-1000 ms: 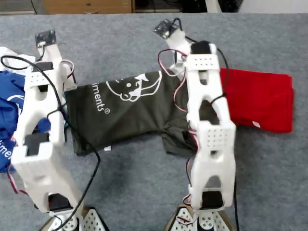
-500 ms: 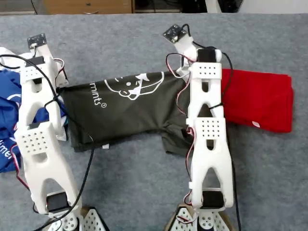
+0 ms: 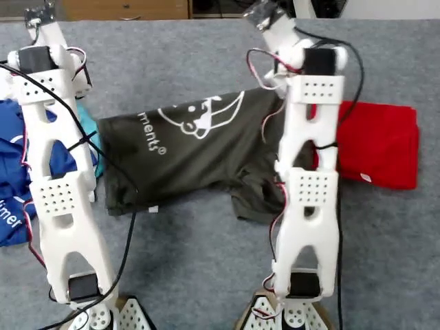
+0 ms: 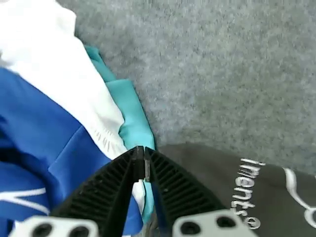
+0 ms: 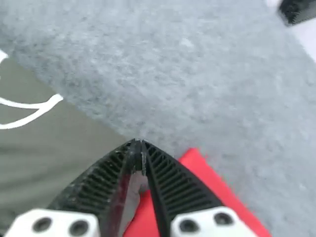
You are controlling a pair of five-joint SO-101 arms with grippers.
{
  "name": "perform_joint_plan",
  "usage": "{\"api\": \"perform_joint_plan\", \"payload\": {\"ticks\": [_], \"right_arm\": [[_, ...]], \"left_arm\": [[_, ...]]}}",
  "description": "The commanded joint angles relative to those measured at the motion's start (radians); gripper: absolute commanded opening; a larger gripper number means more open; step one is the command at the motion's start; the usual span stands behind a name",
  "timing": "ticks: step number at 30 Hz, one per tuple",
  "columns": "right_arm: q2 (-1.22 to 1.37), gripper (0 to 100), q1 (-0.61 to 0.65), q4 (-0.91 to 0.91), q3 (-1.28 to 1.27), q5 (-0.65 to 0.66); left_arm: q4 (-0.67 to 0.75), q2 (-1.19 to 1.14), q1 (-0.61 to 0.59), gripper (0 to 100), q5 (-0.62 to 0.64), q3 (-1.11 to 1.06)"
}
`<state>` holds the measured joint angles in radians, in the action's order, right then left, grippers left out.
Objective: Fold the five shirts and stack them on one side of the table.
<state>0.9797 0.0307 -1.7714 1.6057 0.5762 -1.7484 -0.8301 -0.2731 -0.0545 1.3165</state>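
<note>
Left gripper (image 4: 140, 154), jaws together, is seen at the dark shirt's (image 3: 192, 158) corner; right gripper (image 5: 138, 148), likewise together, at its opposite edge.

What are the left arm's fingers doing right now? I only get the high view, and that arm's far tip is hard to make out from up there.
Observer: The left wrist view shows the left arm's fingers shut, tips together.
Operator: And what lies beneath them?
Observer: A fold of teal cloth, lying beside white fabric and blue fabric, next to the corner of the dark olive printed T-shirt.
</note>
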Motion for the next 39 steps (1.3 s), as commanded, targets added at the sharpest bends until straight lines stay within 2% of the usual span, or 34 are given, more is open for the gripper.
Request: {"api": "perform_joint_plan", "payload": {"ticks": [1, 5, 10, 17, 19, 22, 26, 28, 33, 39], "right_arm": [[-0.13, 0.3, -0.036, -0.015, -0.028, 0.005], [-0.104, 0.3, 0.004, 0.054, -0.093, 0.069], [0.038, 1.2, 0.042, 0.209, -0.159, 0.087], [0.077, 25.2, 0.051, 0.035, -0.088, 0.094], [0.077, 27.2, 0.045, 0.005, -0.025, 0.112], [0.076, 21.3, 0.022, -0.009, 0.068, 0.107], [0.081, 0.0, -0.005, -0.006, 0.028, 0.1], [0.105, 3.4, -0.021, -0.005, -0.004, 0.071], [0.205, 0.5, -0.059, 0.043, -0.015, 0.04], [0.305, 0.5, -0.101, 0.04, -0.024, 0.072]], "left_arm": [[-0.017, 0.14, 0.044, 2, -0.021, -0.152], [-0.005, 0.288, 0.124, 2, -0.049, -0.422], [0.123, 0.421, 0.199, 2, -0.044, -0.666], [0.316, 0.499, 0.19, 2, -0.043, -0.933], [0.379, 0.496, 0.186, 2, -0.041, -0.968], [0.511, 0.49, 0.175, 2, 0.005, -1.011], [0.654, 0.421, 0.141, 2, 0.092, -1.03], [0.698, 0.328, 0.118, 2, 0.129, -1.034], [0.677, 0.117, 0.104, 2, 0.143, -0.879], [0.448, -0.088, 0.094, 2, 0.141, -0.523]]}}
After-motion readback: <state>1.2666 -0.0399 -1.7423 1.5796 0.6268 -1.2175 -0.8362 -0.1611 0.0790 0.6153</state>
